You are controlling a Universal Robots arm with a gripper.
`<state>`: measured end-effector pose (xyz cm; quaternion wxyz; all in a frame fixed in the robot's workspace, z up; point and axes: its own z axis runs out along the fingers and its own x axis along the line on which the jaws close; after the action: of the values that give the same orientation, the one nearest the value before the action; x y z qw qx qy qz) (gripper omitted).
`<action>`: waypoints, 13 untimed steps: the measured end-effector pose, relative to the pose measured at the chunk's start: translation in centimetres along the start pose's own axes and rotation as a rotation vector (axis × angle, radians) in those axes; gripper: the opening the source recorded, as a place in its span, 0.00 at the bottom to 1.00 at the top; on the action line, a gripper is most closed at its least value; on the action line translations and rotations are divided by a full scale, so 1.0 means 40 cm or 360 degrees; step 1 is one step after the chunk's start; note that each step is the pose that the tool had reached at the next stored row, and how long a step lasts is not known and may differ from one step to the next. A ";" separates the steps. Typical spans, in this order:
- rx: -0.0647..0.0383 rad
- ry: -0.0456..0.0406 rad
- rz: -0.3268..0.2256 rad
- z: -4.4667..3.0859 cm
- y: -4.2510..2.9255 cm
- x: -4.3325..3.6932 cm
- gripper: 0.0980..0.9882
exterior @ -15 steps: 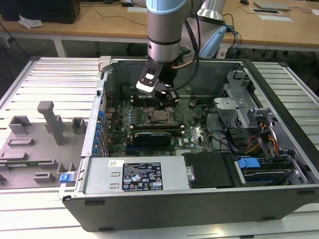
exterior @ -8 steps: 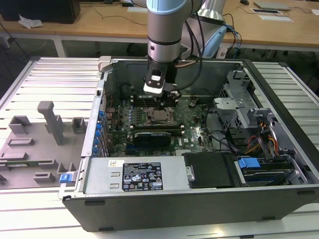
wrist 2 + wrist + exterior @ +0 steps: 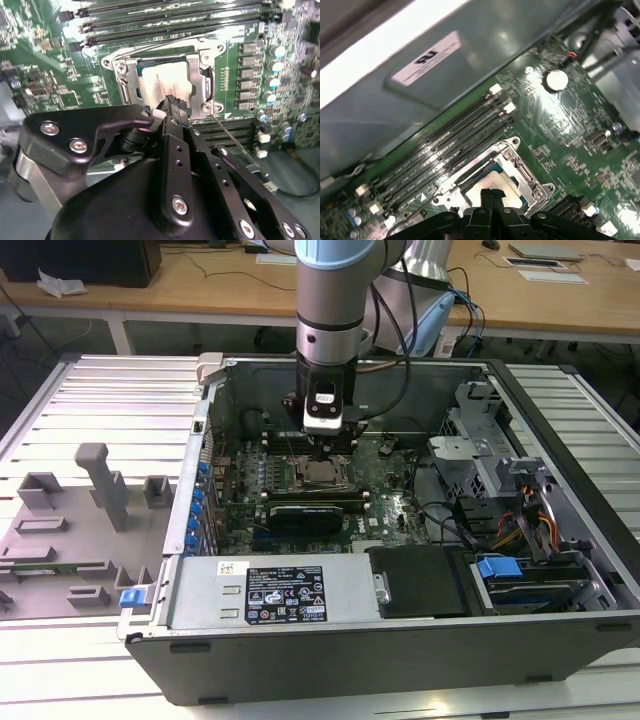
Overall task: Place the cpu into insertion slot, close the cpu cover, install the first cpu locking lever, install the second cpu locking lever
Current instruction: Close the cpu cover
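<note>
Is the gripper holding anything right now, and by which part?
Nothing seems held: the gripper is shut, tips together just over the top of the cpu.

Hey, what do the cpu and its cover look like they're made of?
The cpu top looks like matte silvery metal, going by its dull pale sheen. The cover looks like bare stamped steel, probably, given its bright glinting edges.
</note>
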<state>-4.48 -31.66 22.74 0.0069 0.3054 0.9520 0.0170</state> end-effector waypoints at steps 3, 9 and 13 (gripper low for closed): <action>0.0001 0.0002 -0.0098 0.000 0.000 0.000 0.01; 0.0003 0.0008 -0.0297 0.000 0.000 0.000 0.01; 0.0004 0.0012 -0.0446 0.000 0.000 0.000 0.01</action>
<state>-4.48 -31.66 22.72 0.0051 0.1693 0.9854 0.0159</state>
